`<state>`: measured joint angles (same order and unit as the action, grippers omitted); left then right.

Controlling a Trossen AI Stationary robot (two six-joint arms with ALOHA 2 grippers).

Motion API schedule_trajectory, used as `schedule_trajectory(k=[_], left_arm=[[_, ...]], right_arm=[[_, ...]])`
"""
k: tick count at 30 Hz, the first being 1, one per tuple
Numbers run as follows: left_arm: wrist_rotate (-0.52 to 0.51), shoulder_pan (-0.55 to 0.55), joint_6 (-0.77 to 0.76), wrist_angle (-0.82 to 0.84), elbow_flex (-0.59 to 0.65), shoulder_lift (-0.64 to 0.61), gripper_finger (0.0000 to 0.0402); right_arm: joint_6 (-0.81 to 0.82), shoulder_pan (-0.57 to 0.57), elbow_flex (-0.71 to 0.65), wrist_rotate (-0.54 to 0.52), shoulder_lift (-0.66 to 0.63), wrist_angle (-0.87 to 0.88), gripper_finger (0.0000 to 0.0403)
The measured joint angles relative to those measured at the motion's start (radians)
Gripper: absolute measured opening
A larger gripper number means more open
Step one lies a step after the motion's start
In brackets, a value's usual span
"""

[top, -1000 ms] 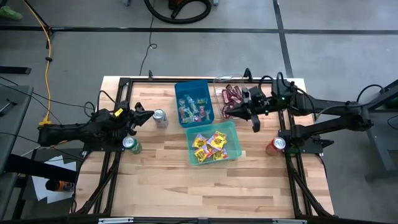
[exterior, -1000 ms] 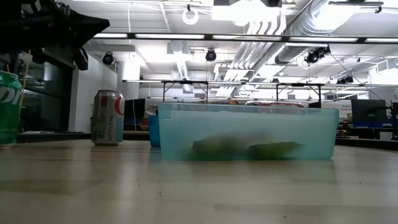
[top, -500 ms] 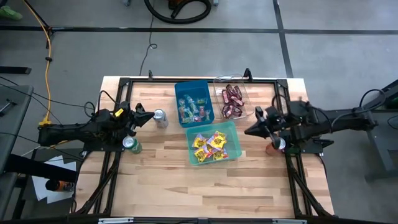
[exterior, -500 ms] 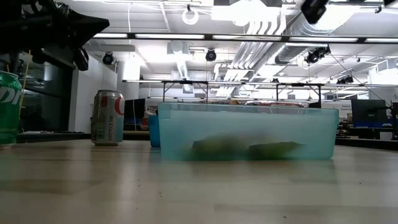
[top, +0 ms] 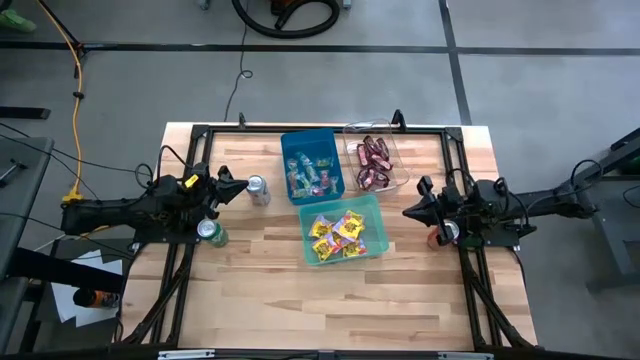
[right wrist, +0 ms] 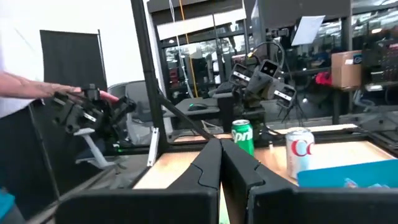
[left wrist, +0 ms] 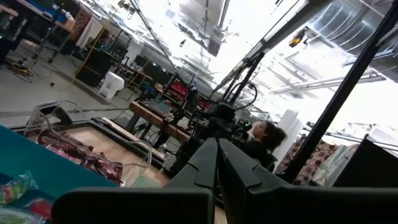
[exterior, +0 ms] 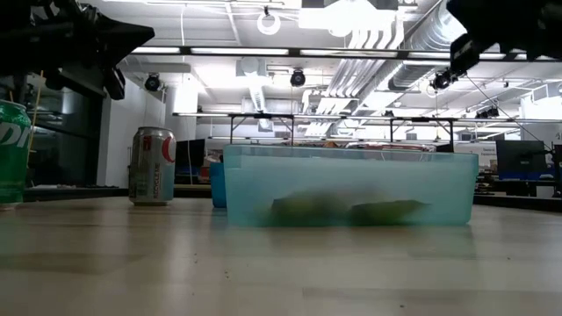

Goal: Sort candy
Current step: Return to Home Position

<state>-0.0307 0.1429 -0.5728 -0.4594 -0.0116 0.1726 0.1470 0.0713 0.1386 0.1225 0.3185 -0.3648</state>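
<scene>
The candy lies sorted in three containers at the table's middle. Yellow packets (top: 338, 235) fill a teal tray, maroon-pink wrappers (top: 373, 160) fill a clear tray, and tiny mixed pieces (top: 311, 175) sit in a blue bin. My left gripper (top: 240, 186) hovers shut beside a silver can, left of the bins, and its wrist view shows the fingers (left wrist: 208, 168) closed. My right gripper (top: 408, 211) hangs shut above the table, right of the teal tray, and holds nothing; its wrist view (right wrist: 220, 163) shows the same.
A silver can (top: 258, 190) stands left of the blue bin. A green can (top: 210, 233) stands under the left arm, and a red can (top: 441, 234) under the right arm. Bare wood stretches along the near side of the table. A person's hand (right wrist: 37, 90) shows beyond the table.
My right arm has drawn back from above the clear tray of maroon wrappers toward the table's right edge and somewhat nearer. Its gripper now sits right of the teal tray. The trays and candy have stayed in place.
</scene>
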Motion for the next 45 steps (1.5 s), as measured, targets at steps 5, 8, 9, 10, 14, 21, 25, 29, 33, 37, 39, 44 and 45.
schedule_trajectory(k=[5, 8, 9, 10, 14, 21, 25, 29, 33, 37, 39, 44, 45], left_arm=[[-0.001, 0.0, 0.0, 0.002, 0.0, 0.0, 0.0001], [-0.002, 0.0, 0.0, 0.021, 0.0, -0.011, 0.0001], [-0.002, 0.0, 0.0, 0.034, 0.0, -0.018, 0.0001], [-0.003, 0.0, 0.0, 0.057, 0.0, -0.029, 0.0001], [-0.004, 0.0, 0.0, 0.193, -0.001, -0.082, 0.0001], [0.04, 0.002, 0.004, 0.448, -0.004, -0.168, 0.0001], [0.043, 0.001, 0.001, 0.452, -0.002, -0.169, 0.0001], [0.041, 0.001, 0.001, 0.449, -0.002, -0.169, 0.0001], [0.041, 0.0, 0.001, 0.449, -0.002, -0.169, 0.0001], [0.04, 0.0, 0.0, 0.447, -0.002, -0.169, 0.0001], [0.039, -0.003, 0.0, 0.448, -0.002, -0.169, 0.0001], [0.037, -0.029, 0.0, 0.447, -0.002, -0.169, 0.0001], [0.037, -0.033, 0.0, 0.447, -0.002, -0.169, 0.0001]], right_arm=[[0.03, -0.005, -0.098, 0.008, -0.089, -0.025, 0.0], [0.046, -0.005, -0.128, 0.015, -0.131, -0.036, 0.0], [0.036, -0.004, -0.128, 0.022, -0.138, -0.025, 0.0], [0.015, -0.004, -0.128, 0.032, -0.144, -0.023, 0.0], [-0.015, -0.006, -0.128, 0.035, -0.143, 0.04, 0.0], [-0.017, -0.005, -0.128, 0.035, -0.142, 0.182, 0.0], [-0.017, -0.005, -0.128, 0.036, -0.142, 0.242, 0.0], [-0.017, -0.005, -0.128, 0.037, -0.19, 0.331, 0.0], [-0.017, -0.006, -0.129, 0.032, -0.317, 0.326, 0.0], [-0.017, -0.005, -0.129, 0.035, -0.318, 0.241, 0.0], [-0.017, -0.005, -0.129, 0.041, -0.318, 0.238, 0.0], [-0.017, -0.005, -0.129, 0.044, -0.313, 0.259, 0.0], [-0.017, -0.005, -0.129, 0.044, -0.311, 0.264, 0.0]])
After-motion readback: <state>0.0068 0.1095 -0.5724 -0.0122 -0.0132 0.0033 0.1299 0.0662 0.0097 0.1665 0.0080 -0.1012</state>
